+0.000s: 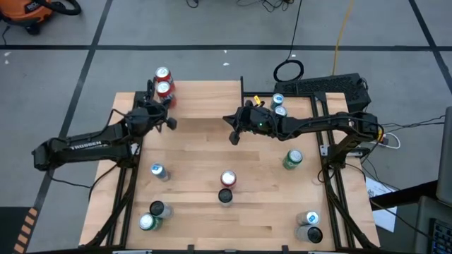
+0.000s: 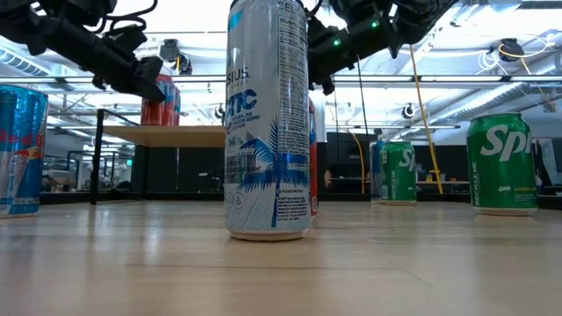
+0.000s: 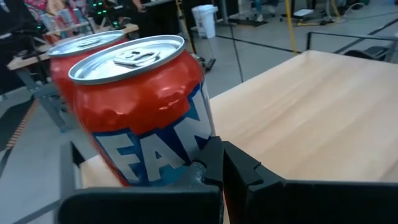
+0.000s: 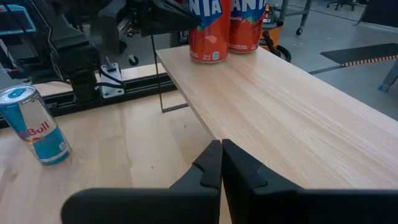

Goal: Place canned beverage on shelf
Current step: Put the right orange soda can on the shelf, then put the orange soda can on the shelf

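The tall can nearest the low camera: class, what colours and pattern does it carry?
White tall can with blue lettering and a blue palm-leaf motif; the low view shows it best.

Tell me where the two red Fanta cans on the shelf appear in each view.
High view: the Fanta cans at the shelf's far left end.
Low view: one red can on the shelf, behind the left arm.
Left wrist view: nearest can left of centre, the other behind it.
Right wrist view: both on the shelf's far corner.
Shared landmark: the shelf.

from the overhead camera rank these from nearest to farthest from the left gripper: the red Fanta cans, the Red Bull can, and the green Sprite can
1. Red Fanta cans, on the shelf's left end beside the left gripper.
2. Red Bull can, table's left side.
3. Green Sprite can, far right side.
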